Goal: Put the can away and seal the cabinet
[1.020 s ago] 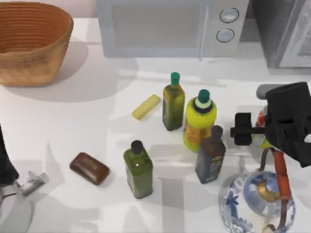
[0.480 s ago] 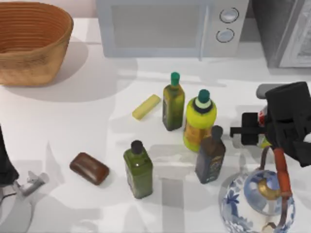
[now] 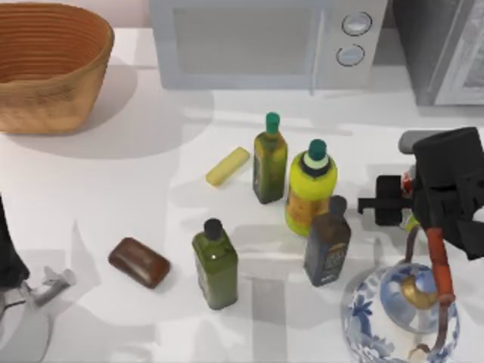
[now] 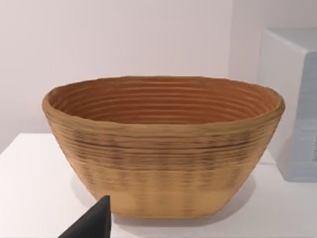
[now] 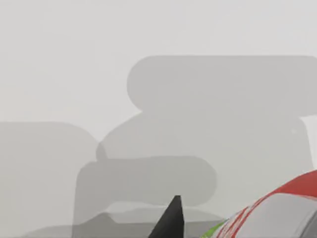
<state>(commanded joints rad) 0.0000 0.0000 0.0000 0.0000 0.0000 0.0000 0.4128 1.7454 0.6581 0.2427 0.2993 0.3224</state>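
The can (image 3: 407, 184) stands at the table's right side and is mostly hidden under my right arm; a red edge and a green patch show. My right gripper (image 3: 404, 203) is around it, its visible black finger (image 3: 389, 201) pressed to the can's left side, so it is shut on the can. In the right wrist view the can's red, white and green side (image 5: 277, 210) lies beside a dark fingertip (image 5: 171, 218). The dark grey cabinet (image 3: 435, 45) sits at the back right corner with its lighter door panel (image 3: 467, 72). My left arm (image 3: 6, 253) is parked at the left edge.
A white microwave (image 3: 265, 41) stands at the back, a wicker basket (image 3: 45, 64) at the back left. Several bottles (image 3: 311, 189) cluster left of the can. A blue-and-white teapot (image 3: 397, 310) sits just in front of it. A yellow bar (image 3: 227, 166) and brown soap (image 3: 139, 262) lie mid-table.
The right gripper's visible finger slid right until it met the can's side, then held still. The teapot shifted slightly; the left arm and the other objects have not moved.
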